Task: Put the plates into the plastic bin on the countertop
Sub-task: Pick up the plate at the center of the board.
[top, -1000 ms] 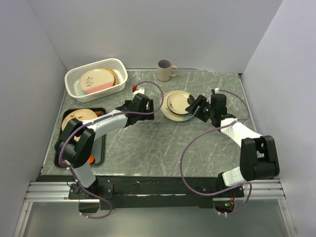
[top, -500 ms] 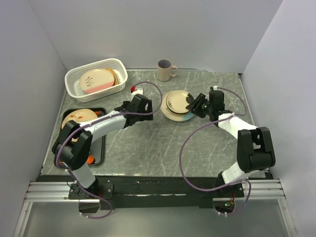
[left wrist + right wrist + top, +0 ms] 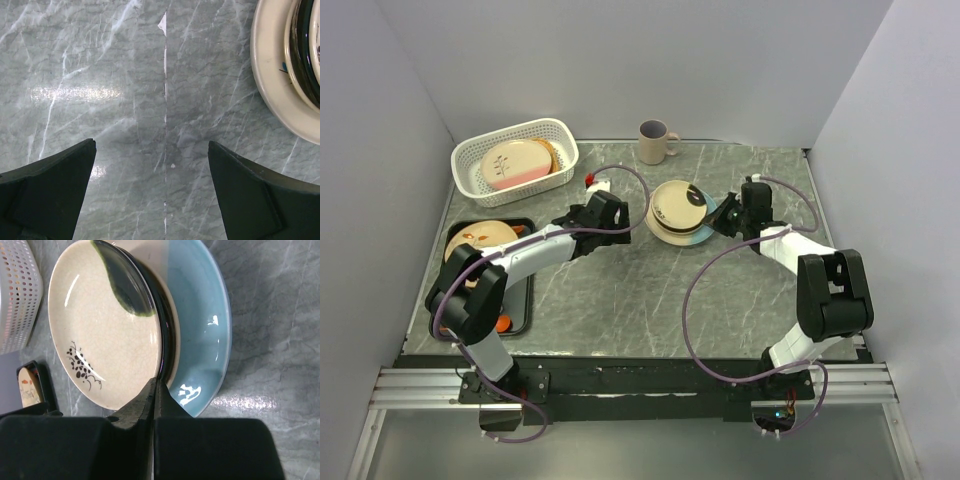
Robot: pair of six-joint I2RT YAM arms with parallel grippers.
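A cream plate (image 3: 676, 203) with a dark twig mark lies on a pale white-blue plate (image 3: 701, 235) at mid-counter. My right gripper (image 3: 718, 216) is shut at the cream plate's right rim. In the right wrist view its fingertips (image 3: 157, 385) meet at the thin dark edge of the cream plate (image 3: 105, 325), above the blue plate (image 3: 200, 330). My left gripper (image 3: 618, 216) hangs open just left of the stack, with bare countertop (image 3: 150, 100) between its jaws and the stack's edge (image 3: 275, 95) at the upper right. The white plastic bin (image 3: 467, 178) at the back left holds a half-pink plate (image 3: 515, 163).
A beige mug (image 3: 656, 142) stands at the back, behind the stack. A black tray (image 3: 518, 300) at the left edge carries more plates (image 3: 480, 236). Grey walls close in the left, back and right sides. The bin's corner (image 3: 17, 295) shows in the right wrist view.
My right gripper has moved in and closed at the cream plate's rim. The plate has slid a little to the left. The left arm barely moved.
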